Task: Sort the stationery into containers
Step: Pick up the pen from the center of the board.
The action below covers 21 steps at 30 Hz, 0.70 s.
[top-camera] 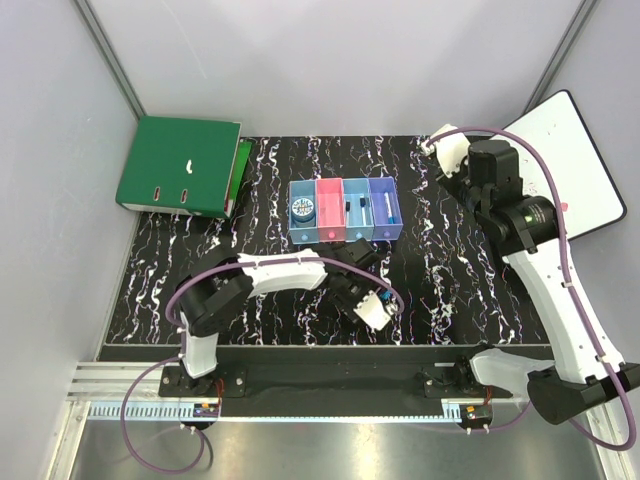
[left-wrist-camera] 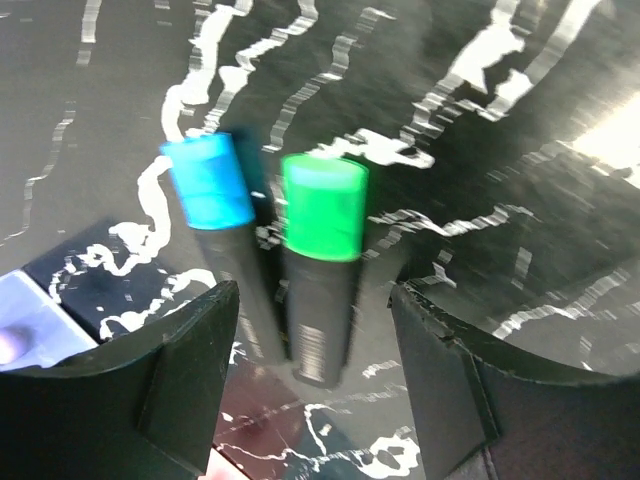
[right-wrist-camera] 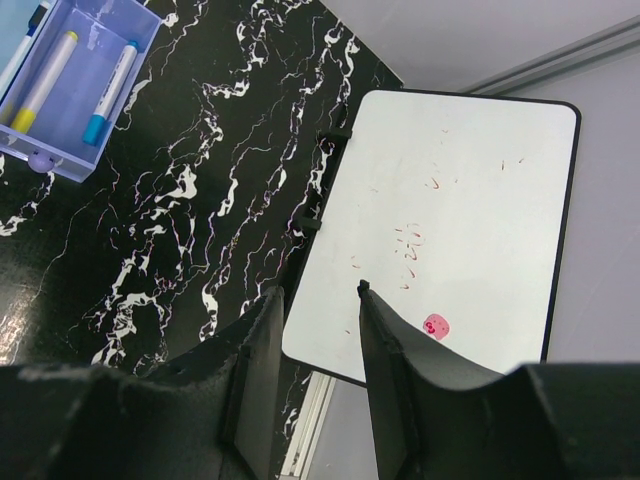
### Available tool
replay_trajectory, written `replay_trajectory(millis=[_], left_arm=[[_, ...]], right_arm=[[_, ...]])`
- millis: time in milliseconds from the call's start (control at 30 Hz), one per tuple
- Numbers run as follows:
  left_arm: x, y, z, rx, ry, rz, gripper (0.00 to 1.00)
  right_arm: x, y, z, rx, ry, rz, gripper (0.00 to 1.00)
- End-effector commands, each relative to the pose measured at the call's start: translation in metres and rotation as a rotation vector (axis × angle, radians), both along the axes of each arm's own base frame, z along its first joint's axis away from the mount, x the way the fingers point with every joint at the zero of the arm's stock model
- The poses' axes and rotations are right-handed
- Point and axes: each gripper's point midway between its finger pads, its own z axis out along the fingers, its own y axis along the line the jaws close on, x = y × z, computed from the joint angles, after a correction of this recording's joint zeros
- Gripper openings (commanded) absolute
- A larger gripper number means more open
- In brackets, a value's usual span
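In the left wrist view, two short black markers lie side by side on the black marbled table, one with a blue cap [left-wrist-camera: 208, 182] and one with a green cap [left-wrist-camera: 323, 208]. My left gripper [left-wrist-camera: 312, 296] is open just above them, its jaws standing either side of both barrels without touching. In the top view it [top-camera: 358, 288] hangs just in front of the row of containers [top-camera: 345, 238] and hides the markers. The tape roll [top-camera: 303, 210] lies in the leftmost blue bin. Two pens lie in the purple bin [right-wrist-camera: 40, 150]. My right gripper [right-wrist-camera: 318, 295] is open and empty, held high at the back right [top-camera: 455, 160].
A green ring binder [top-camera: 180, 165] lies at the back left. A white board with a black rim [top-camera: 575, 165] leans at the back right, under my right gripper [right-wrist-camera: 450, 220]. Grey walls close in the sides and back.
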Motion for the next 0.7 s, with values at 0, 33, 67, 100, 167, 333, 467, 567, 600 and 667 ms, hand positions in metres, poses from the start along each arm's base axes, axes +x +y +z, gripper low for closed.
replay_trajectory(millis=[0, 33, 67, 100, 167, 333, 467, 567, 600, 667], left_arm=[[-0.027, 0.042, -0.015, 0.144, 0.089, -0.105, 0.68], [-0.027, 0.044, -0.015, 0.157, 0.097, -0.111, 0.68], [-0.028, 0.047, -0.016, 0.172, 0.104, -0.119, 0.68], [-0.028, 0.049, -0.018, 0.196, 0.11, -0.135, 0.68], [-0.026, 0.05, -0.019, 0.216, 0.119, -0.149, 0.68], [-0.017, 0.049, -0.021, 0.266, 0.134, -0.186, 0.68], [-0.002, 0.033, -0.015, 0.241, 0.126, -0.177, 0.68], [0.0, 0.026, -0.012, 0.235, 0.13, -0.177, 0.68], [0.0, 0.027, -0.012, 0.238, 0.135, -0.177, 0.68], [-0.001, 0.027, -0.013, 0.242, 0.14, -0.178, 0.68]], right_arm=[[-0.003, -0.003, 0.018, 0.042, -0.061, -0.016, 0.43], [-0.003, -0.003, 0.018, 0.045, -0.064, -0.015, 0.43], [-0.003, -0.002, 0.018, 0.047, -0.063, -0.014, 0.44], [-0.003, -0.003, 0.02, 0.052, -0.069, -0.019, 0.43], [-0.004, -0.003, 0.021, 0.055, -0.071, -0.02, 0.43], [-0.005, -0.003, 0.022, 0.062, -0.075, -0.019, 0.43], [-0.007, -0.003, 0.021, 0.065, -0.073, -0.015, 0.43], [-0.007, -0.002, 0.018, 0.069, -0.069, -0.009, 0.43], [-0.007, -0.002, 0.018, 0.07, -0.07, -0.008, 0.43], [-0.007, -0.002, 0.018, 0.069, -0.072, -0.007, 0.43]])
